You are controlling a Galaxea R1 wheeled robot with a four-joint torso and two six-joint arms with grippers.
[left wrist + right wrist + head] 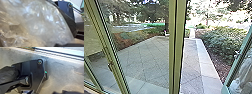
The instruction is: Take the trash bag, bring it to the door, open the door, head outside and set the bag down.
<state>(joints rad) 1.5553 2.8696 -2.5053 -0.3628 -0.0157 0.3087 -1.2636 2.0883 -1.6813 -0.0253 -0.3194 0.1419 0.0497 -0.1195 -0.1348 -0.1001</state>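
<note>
Here we see the trash bag [41,23] crinkled, see-through, shiny, milky to tan. Left pincer [68,45], right pincer [66,92]: we can't tell either's grip.

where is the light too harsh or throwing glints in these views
Head view: the background beyond the bush is washed out nearly white, while the paving keeps its joint lines; left wrist view: small bright glints dot the shiny clear bag; right wrist view: the sill glares pale beside the duller floor.
</note>
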